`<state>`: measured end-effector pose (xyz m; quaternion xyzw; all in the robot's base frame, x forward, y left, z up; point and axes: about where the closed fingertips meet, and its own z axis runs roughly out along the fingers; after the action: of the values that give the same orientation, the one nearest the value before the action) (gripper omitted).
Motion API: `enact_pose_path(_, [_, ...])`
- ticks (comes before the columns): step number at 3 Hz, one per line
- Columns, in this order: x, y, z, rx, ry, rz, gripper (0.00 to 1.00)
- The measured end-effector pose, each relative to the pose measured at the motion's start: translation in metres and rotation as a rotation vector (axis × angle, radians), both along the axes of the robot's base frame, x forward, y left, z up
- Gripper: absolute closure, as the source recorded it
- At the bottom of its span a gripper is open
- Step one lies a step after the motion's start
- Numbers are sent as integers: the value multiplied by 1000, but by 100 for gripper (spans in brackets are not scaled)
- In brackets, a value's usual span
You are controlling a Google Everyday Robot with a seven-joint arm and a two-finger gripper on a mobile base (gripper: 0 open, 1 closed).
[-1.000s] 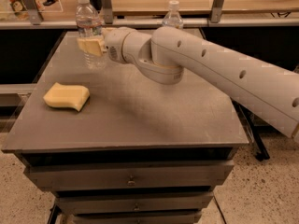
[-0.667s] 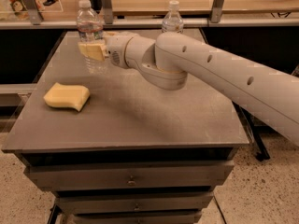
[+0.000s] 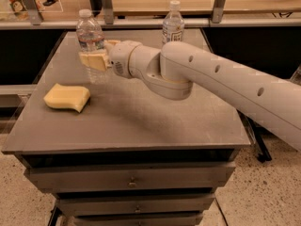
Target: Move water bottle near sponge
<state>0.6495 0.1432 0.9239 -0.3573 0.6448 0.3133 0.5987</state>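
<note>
The water bottle (image 3: 89, 37) is slim, clear and ribbed, with a white cap, and stands upright at the back left of the grey table (image 3: 141, 121). My gripper (image 3: 94, 61) reaches in from the right and is shut on the bottle's middle, with pale fingers (image 3: 92, 60) across its front. The bottle's base is at or just above the table top. The sponge (image 3: 67, 97), a pale yellow wavy block, lies flat on the table's left side, in front of and slightly left of the bottle, about a hand's width away.
A second bottle (image 3: 173, 25) with a large white label stands at the back right of the table, behind my arm (image 3: 211, 79). A shelf rail (image 3: 141, 22) runs along the back edge. Drawers (image 3: 131, 180) sit below the table top.
The gripper and the water bottle have moved together toward the front of the table, closer to the sponge. The sponge and the second bottle have not moved.
</note>
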Motion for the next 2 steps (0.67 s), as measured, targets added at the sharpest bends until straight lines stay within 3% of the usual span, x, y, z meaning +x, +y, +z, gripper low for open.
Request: enact_pose_path(2, [-14, 8, -10, 2, 2, 33, 100])
